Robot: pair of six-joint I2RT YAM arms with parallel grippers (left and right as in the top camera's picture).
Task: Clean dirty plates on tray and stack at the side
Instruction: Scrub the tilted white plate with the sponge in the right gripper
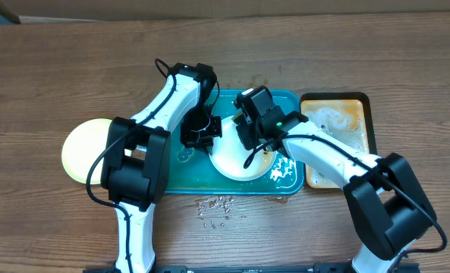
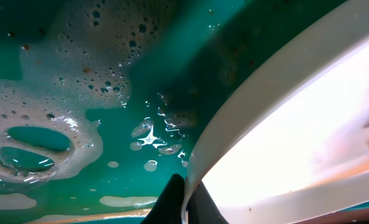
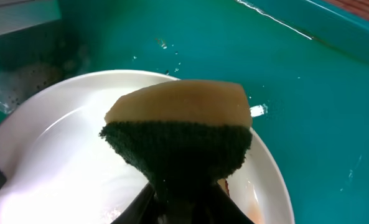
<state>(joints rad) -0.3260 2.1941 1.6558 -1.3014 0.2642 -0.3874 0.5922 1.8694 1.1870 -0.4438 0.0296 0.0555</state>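
White plate point(image 1: 232, 163), on soapy teal tray point(image 1: 289, 102): rim clamped tight by left gripper point(image 1: 207, 139). Sponge point(image 3: 178, 134), above plate: pinched between right gripper point(image 1: 249, 135) fingers.

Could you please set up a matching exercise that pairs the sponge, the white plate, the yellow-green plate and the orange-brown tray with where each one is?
Things:
1. sponge
2. white plate
3. yellow-green plate
4. orange-brown tray

Places:
A. on the bare table, left of the teal tray
B. right of the teal tray
C. pinched in the right fingers
D. lying in the teal tray

Pairs: 1-C, 2-D, 3-A, 4-B
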